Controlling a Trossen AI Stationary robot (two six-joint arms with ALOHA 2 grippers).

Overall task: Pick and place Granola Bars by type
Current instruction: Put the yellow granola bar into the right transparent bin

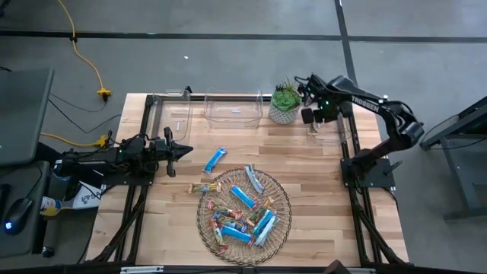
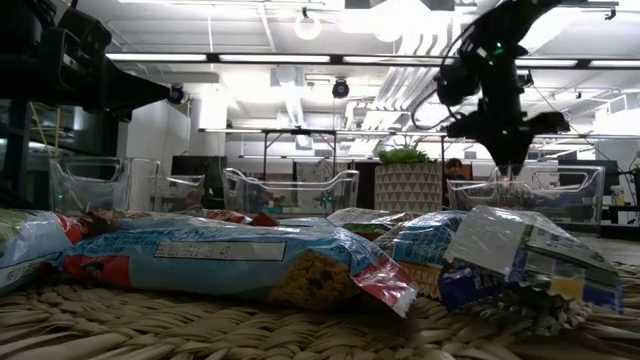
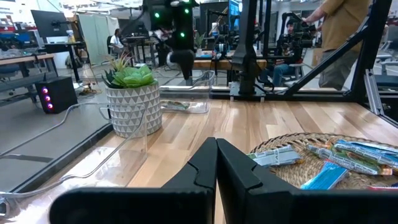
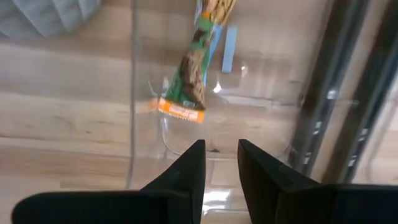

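A tan-and-green granola bar (image 4: 189,81) lies inside the clear bin (image 4: 186,134) at the table's far right, just beside the potted plant (image 1: 285,104) — apparently the spot set aside for its type, though only this one bar shows in it. Directly above the bin hangs the right gripper (image 4: 219,163), its two dark fingers parted by a narrow gap with nothing between them and touching nothing; the bar lies free on the bin floor below, so this reads as the moment just after a drop. The rest of the granola bars (image 1: 245,213) — blue-and-white ones mixed with brown ones — are heaped in the round woven basket (image 1: 283,199) at the near middle of the wooden table (image 1: 319,175), with one blue bar (image 1: 215,160) and one brown bar (image 1: 204,187) lying loose on the wood just left of it. Two more clear bins (image 1: 233,110) stand along the far edge, likely for the other types. The left gripper (image 1: 185,151) waits at the table's left, clenched and holding nothing.
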